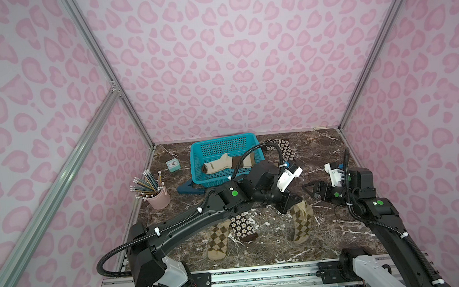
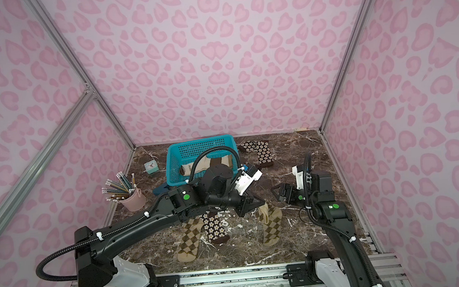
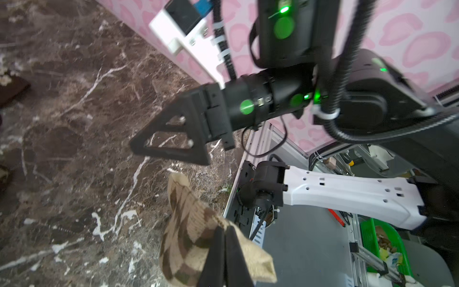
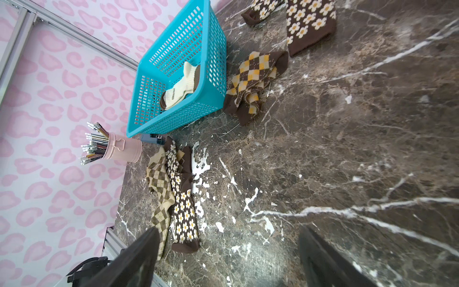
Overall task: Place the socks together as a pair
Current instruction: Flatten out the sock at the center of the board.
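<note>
Tan-olive argyle sock (image 3: 188, 223) — my left pincer (image 3: 224, 232) is clamped shut on one end of it; my right pincer (image 4: 229, 229) gapes wide, empty, above the table (image 4: 347, 149). Matching sock (image 1: 218, 241) lies apart at the table's front, touching a flowered sock (image 1: 242, 226).

Cream-brown striped sock (image 1: 228, 162) lies in basket (image 1: 198, 166). Orange argyle (image 4: 253, 84) crumpled just beside basket. Far flower sock (image 1: 281, 145) at table's back. Near flower sock (image 1: 242, 227) touching left tan argyle (image 1: 218, 241). Right tan argyle (image 1: 302, 224) apart from them, one end pinched in left tool (image 3: 224, 238).
</note>
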Motion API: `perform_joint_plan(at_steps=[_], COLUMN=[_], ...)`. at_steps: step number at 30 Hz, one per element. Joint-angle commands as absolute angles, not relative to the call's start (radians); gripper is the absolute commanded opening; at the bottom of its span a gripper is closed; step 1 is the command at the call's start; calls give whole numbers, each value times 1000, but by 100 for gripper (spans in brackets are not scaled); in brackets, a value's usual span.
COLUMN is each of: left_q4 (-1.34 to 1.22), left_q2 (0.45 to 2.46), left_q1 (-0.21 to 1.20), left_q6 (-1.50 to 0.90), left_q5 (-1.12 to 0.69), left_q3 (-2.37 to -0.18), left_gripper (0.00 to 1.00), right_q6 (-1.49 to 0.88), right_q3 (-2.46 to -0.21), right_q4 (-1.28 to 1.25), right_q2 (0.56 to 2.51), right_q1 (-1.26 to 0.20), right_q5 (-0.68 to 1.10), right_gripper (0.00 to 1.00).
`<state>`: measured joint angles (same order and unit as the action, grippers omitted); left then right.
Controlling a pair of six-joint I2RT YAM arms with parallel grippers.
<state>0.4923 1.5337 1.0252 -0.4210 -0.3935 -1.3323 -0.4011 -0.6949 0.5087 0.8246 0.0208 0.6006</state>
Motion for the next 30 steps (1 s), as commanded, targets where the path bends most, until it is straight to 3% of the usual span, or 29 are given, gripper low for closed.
perform_joint_plan(at_steps=[1, 7, 14, 18, 23, 27, 30], left_q4=[430, 457, 488, 495, 539, 563, 578], left_q2=[1511, 1502, 1490, 1507, 1533, 1556, 1570], left_q1=[961, 853, 793, 785, 780, 781, 780], left_q6=[-515, -498, -470, -462, -460, -462, -467], left_q5=[-370, -224, -120, -79, 33, 112, 153], left_q3=[-1218, -1039, -955, -929, -929, -939, -953], left_gripper=[4, 4, 4, 3, 4, 7, 19], right_q6=[-405, -446, -621, -752, -876, -936, -963], right_q3=[-678, -603, -534, -474, -425, -414, -436], right_q4=[495, 485, 515, 464, 394, 350, 391], right_q2=[815, 807, 792, 828, 910, 1010, 1100], right_q1=[22, -33, -437, -584, -713, -771, -777], right_q5=[617, 616, 277, 131, -57, -114, -161], right_gripper=[91, 90, 81, 68, 30, 17, 16])
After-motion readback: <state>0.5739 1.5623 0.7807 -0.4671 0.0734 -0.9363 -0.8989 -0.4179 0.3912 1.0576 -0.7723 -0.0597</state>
